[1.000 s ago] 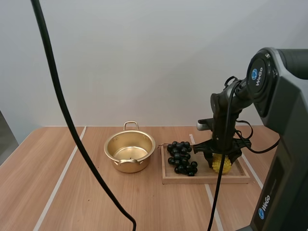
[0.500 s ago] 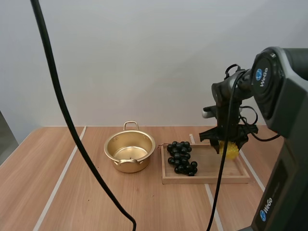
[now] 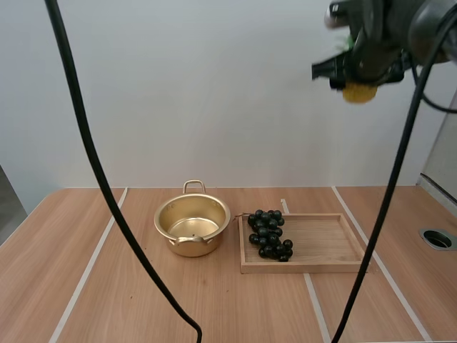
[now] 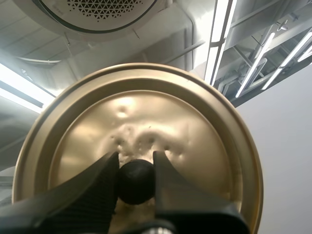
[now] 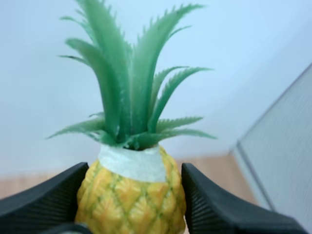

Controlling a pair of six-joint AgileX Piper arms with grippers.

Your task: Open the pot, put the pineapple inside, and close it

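1. Right gripper (image 3: 357, 73) clamped on pineapple (image 3: 359, 91), high above table (image 3: 107, 286), toward its right edge.
2. Left gripper (image 4: 135, 168) pinches lid (image 4: 195, 131) by its black knob (image 4: 135, 184) (lid off the pot (image 3: 193, 227)).
3. Open pot sits just beside tray (image 3: 321, 266)'s left edge; grapes (image 3: 268, 234) lie inside along that edge.

The one tabletop (image 3: 107, 286) carries one gold pot (image 3: 192, 225), one wooden tray (image 3: 328, 243) and one bunch of dark grapes (image 3: 269, 234). There is also one gold lid (image 4: 146, 112) and one pineapple (image 5: 131, 195). The grippers number two: one left gripper (image 4: 135, 163) and one right gripper (image 5: 135, 170).
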